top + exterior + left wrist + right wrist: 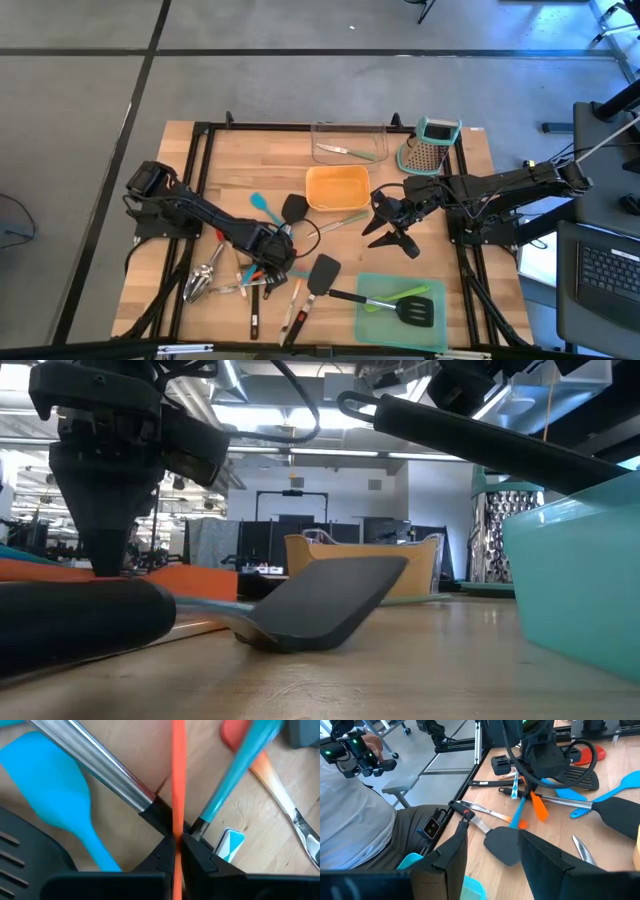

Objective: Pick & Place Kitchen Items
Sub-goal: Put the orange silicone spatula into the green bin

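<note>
Right up against the left wrist lens, the left gripper point(175, 842) is clamped tight on a thin orange tool point(178, 775), which runs straight out from between its fingers point(202, 852), squeezed edge-on. It sits amid the utensil pile at the table's point(200, 175) front left, with a blue spatula point(55, 800) and a steel handle point(100, 762) just beside it (a teal handle point(235, 772) crosses on the other side). Over to the right gripper point(392, 232): jaws part open, holding nothing, hanging between the orange tray point(336, 186) and the teal-green tray point(372, 318).
</note>
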